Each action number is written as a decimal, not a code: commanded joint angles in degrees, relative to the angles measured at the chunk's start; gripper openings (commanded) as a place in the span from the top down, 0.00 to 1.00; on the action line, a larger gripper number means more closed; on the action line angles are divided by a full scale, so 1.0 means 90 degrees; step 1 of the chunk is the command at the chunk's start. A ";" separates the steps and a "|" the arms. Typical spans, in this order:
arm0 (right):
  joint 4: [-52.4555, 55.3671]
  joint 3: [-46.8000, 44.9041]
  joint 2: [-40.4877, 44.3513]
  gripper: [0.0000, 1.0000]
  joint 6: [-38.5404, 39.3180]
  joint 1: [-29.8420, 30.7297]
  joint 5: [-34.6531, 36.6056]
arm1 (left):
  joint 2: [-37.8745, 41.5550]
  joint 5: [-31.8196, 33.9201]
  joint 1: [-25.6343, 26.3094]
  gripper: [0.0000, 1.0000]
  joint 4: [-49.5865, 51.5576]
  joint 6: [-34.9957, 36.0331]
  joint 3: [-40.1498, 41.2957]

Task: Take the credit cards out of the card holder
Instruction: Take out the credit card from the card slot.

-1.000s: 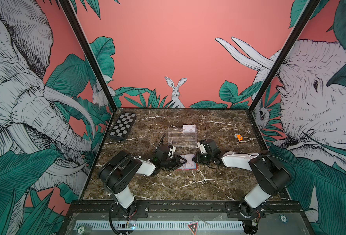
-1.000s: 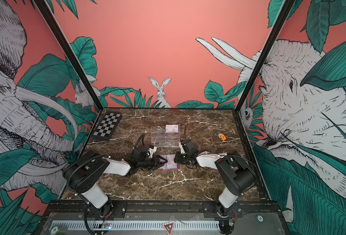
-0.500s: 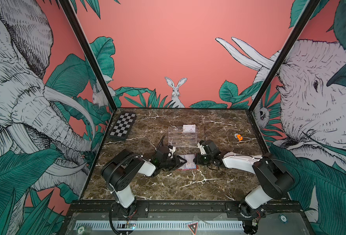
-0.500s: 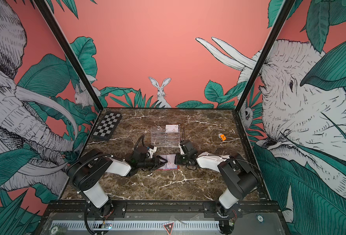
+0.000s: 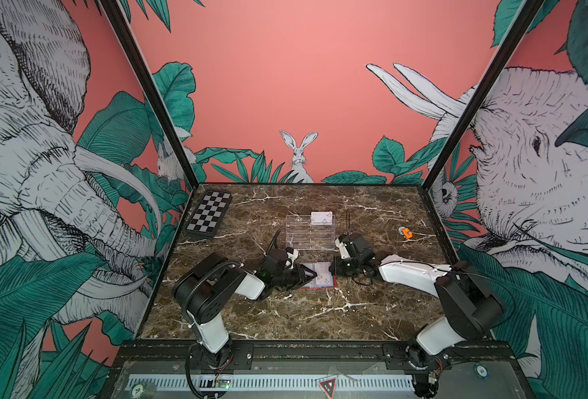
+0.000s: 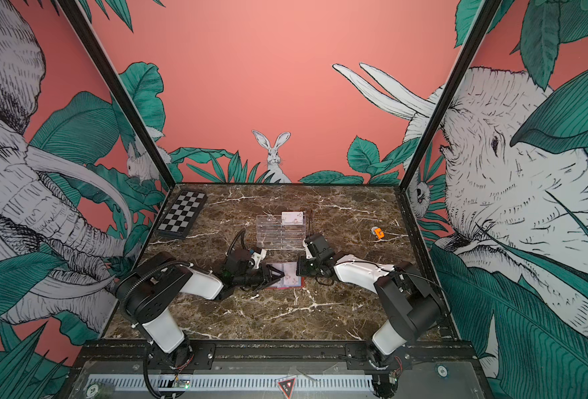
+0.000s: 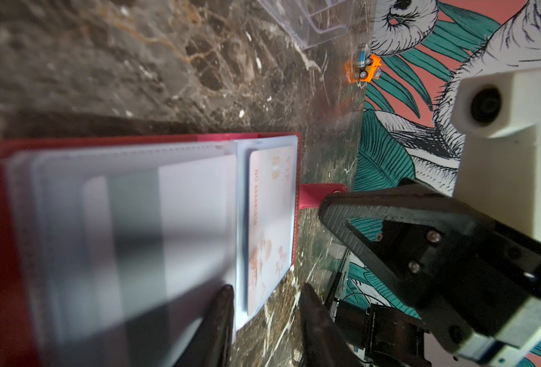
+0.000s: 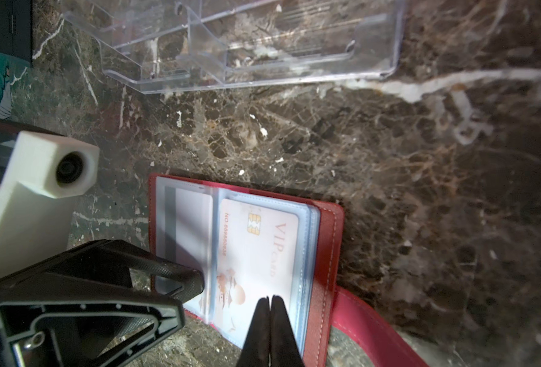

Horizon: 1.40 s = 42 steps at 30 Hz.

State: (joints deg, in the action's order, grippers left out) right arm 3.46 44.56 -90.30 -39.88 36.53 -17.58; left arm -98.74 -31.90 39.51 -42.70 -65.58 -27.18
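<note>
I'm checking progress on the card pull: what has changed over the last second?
The left gripper has stayed about in place over the open card holder, its jaws narrowing but still apart, holding nothing. The right gripper stays shut at the holder's tab side. The credit cards remain sleeved; clear rack, checkered board and orange toy are unmoved.

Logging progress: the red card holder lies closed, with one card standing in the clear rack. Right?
No: the card holder lies open, not closed, as the right wrist view shows. One card does stand in the clear rack.
</note>
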 commanded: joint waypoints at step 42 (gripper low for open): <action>-0.0299 -0.0410 -0.0502 1.00 -0.0105 0.0198 0.0150 | -0.0649 0.0136 0.0034 0.79 -0.0761 -0.0280 0.0325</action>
State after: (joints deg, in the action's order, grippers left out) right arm -1.26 42.26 -93.06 -40.75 37.74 -16.93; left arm -103.33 -31.92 39.51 -50.94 -67.31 -25.76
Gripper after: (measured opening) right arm 0.055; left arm 0.220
